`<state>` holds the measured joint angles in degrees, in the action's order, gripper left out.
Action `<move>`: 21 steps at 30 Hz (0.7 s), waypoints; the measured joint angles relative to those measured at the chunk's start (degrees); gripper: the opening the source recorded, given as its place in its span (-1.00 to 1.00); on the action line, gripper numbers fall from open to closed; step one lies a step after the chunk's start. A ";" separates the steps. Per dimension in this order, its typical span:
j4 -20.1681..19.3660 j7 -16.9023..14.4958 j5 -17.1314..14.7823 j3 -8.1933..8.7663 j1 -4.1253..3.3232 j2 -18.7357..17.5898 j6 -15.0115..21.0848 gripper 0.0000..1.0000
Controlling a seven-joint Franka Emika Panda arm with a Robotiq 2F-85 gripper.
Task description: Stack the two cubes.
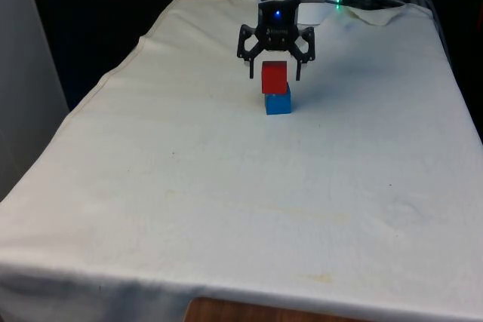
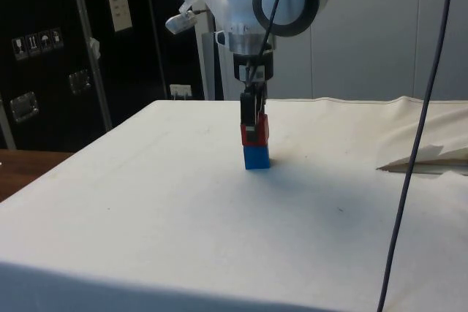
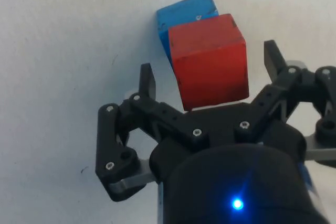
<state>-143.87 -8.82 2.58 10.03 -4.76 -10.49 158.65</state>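
A red cube sits on top of a blue cube on the white cloth, towards the table's far end. Its edges are turned slightly out of line with the blue one's. My gripper hangs straight down over the stack, open, with a finger on each side of the red cube and a small gap at each face. From the side, the red cube rests squarely on the blue cube with the gripper around it. In the wrist view the fingers stand apart from the red cube, and the blue cube peeks out beneath.
The cloth-covered table spreads wide towards the near edge. A crumpled fold of cloth lies at the far end on the front view's right. A dark cable hangs down in the side view.
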 measured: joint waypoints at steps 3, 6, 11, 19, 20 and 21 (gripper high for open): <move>0.00 0.00 0.00 0.00 0.00 0.00 0.00 1.00; 0.00 0.00 0.00 0.00 0.00 0.00 0.00 1.00; 0.29 0.00 0.00 0.06 0.00 0.63 -0.29 1.00; 0.34 0.00 0.00 0.11 0.00 6.13 -5.61 1.00; 0.34 0.00 0.00 0.11 0.00 6.59 -5.96 1.00; 0.34 0.00 0.00 0.11 0.00 6.99 -6.30 1.00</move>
<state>-143.53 -8.82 2.58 10.14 -4.76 -3.50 152.35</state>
